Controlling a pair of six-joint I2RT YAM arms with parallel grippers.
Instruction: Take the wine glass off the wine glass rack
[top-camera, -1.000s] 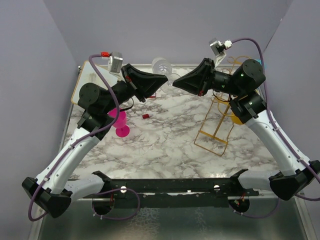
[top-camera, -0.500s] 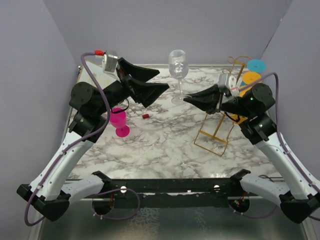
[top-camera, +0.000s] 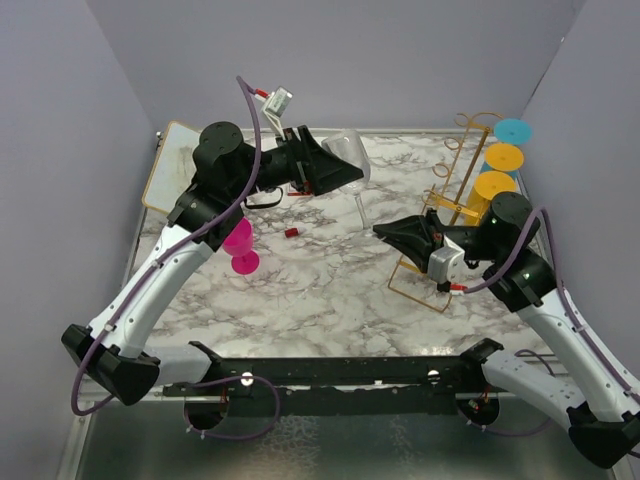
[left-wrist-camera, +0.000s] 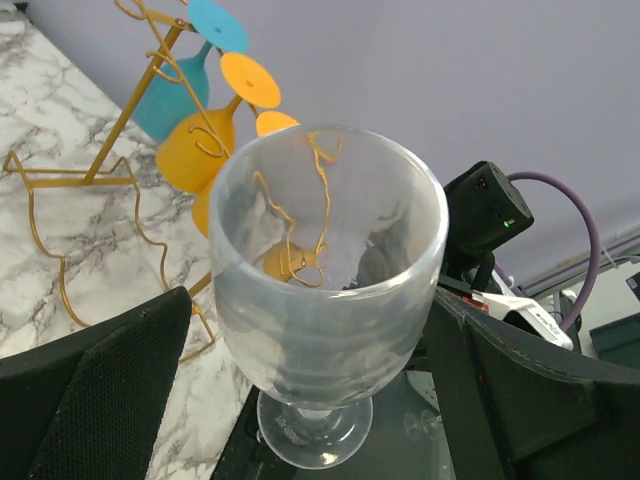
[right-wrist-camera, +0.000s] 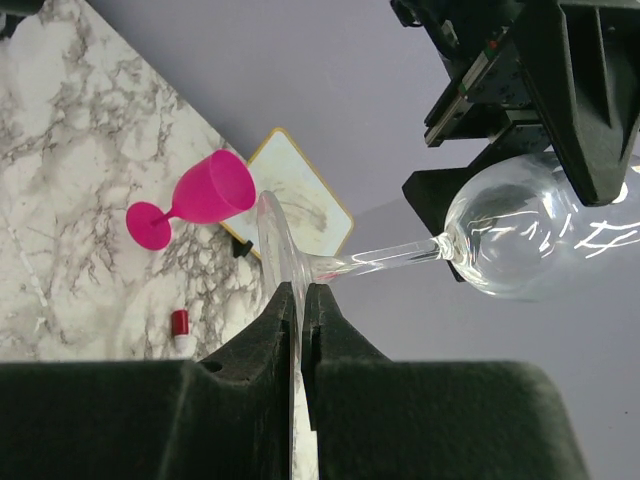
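A clear wine glass hangs tilted above the table, off the gold wine glass rack. My right gripper is shut on the rim of its foot; stem and bowl reach away from it. My left gripper is open, its fingers standing on either side of the bowl; I cannot tell if they touch it. In the left wrist view the rack stands behind the glass. Orange glasses and a teal glass hang on the rack.
A pink wine glass stands at the table's left. A small red and white capsule lies near it. A white board with a gold edge lies at the back left. Purple walls close in on three sides.
My left gripper has opened wide and now straddles the bowl. My right gripper, still shut on the foot, has drawn the glass down and toward the front, away from the back wall.
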